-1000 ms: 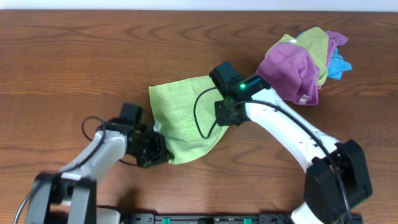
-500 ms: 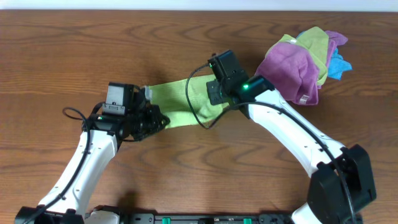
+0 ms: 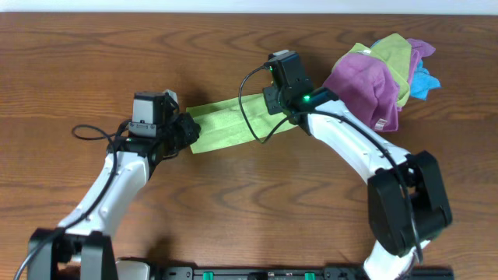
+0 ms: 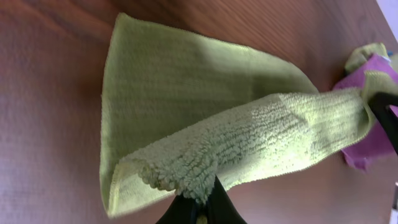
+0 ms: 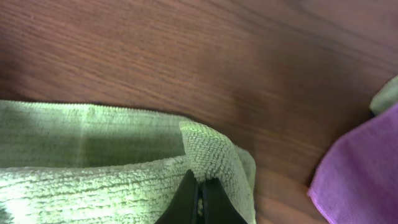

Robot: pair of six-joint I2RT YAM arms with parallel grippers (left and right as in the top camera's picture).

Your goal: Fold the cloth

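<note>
Wood counter [image 3: 249, 47]; the green cloth [image 3: 226, 128] lies mid-counter as a narrow band, its upper layer doubled over the lower. A heap of spare cloths [image 3: 381, 78], purple uppermost, sits just beside the band's right end and the right arm. I judge it the main obstruction. Left hand [image 3: 189, 134] is clamped on the left corner, right hand [image 3: 282, 110] on the right corner. Step judged: lay the held edge onto the far edge. Hold the corners level with even tension, then lower both together before release.
</note>
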